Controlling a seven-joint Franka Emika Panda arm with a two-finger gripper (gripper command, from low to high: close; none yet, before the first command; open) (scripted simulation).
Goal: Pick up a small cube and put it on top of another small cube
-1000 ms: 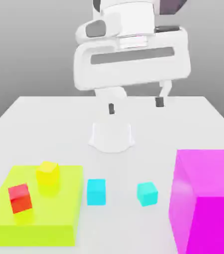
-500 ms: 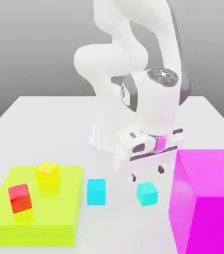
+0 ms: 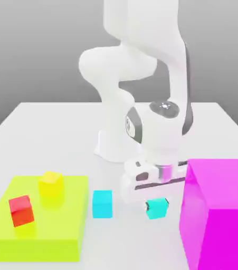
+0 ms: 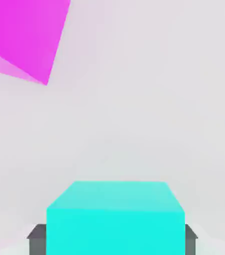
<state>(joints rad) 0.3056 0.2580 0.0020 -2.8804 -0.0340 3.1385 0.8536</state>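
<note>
Now the tool snug around the turquoise cube, beside the large magenta block.

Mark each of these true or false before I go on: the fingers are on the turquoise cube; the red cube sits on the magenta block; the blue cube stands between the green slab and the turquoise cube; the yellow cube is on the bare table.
1. The fingers are on the turquoise cube. True: one is at each of two opposite sides.
2. The red cube sits on the magenta block. False: it is on the yellow-green slab.
3. The blue cube stands between the slab and the turquoise cube. True.
4. The yellow cube is on the bare table. False: it is on the slab too.
</note>
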